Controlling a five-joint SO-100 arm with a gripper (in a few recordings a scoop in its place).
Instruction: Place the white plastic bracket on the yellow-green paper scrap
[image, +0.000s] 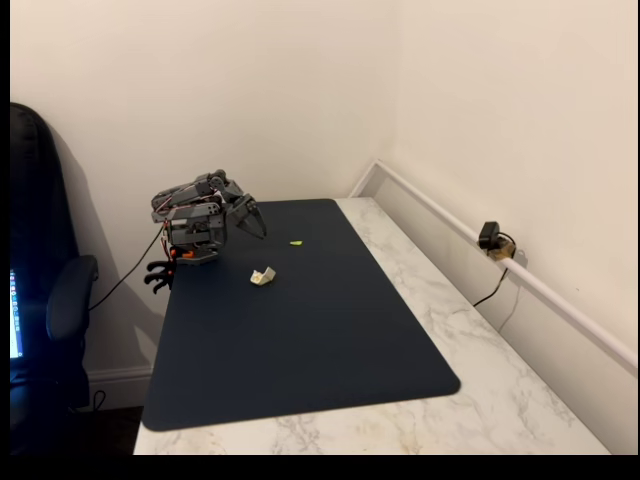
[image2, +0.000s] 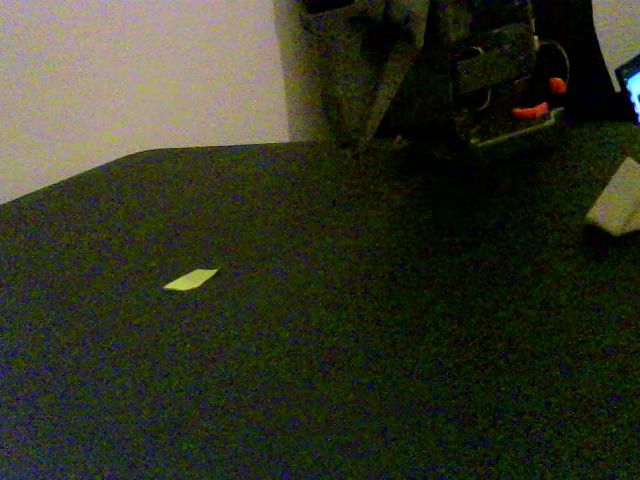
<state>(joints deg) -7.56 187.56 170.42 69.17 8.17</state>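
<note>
No readable text anywhere

Nothing in either fixed view carries lettering, a label, a brand mark, a number or a sign that can be made out.

On the dark desk mat (image: 300, 330) covering the marble tabletop (image: 480, 340), the white plastic bracket (image: 262, 276) lies near the mat's far left corner. The yellow-green paper scrap (image: 296, 242) lies apart, behind and right of it. The hand (image: 255, 222) hangs above the mat's far left edge, left of the scrap.
</note>
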